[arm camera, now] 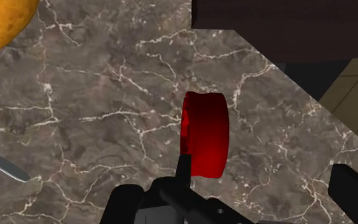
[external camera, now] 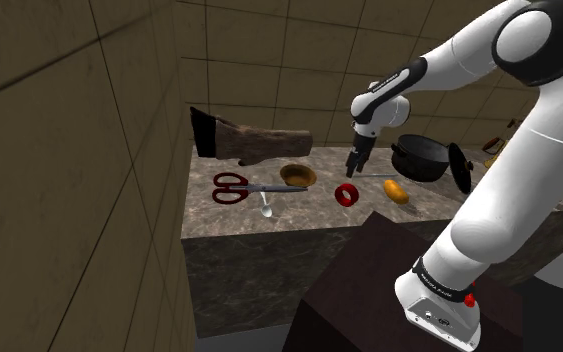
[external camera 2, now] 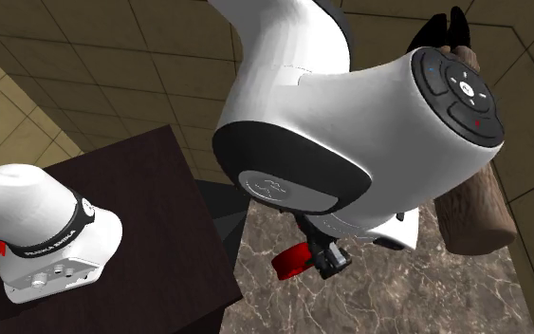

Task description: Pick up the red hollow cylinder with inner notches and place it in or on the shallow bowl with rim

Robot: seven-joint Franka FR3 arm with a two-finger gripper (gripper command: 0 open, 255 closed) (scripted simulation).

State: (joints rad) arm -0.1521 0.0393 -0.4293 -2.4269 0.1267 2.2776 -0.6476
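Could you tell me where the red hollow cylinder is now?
In the shoulder view the red cylinder sits on the marble counter between the brown bowl and the orange object, just beneath the gripper.

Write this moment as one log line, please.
phase: pre-grasp | gripper: open, above ring | ring: on counter, unheld, not in bowl

I read the counter [arm camera: 107,95] under the red cylinder [arm camera: 206,133] as polished dark stone, veined white. The cylinder itself looks smooth with a soft sheen (its material I cannot tell). Beyond it, toward the wall, the log [external camera: 259,143] shows rough brown bark. The scissors [external camera: 254,187], on the shoulder view's left of the cylinder, have grey metal blades. The arm [external camera 2: 350,104] above the cylinder has a glossy white shell.
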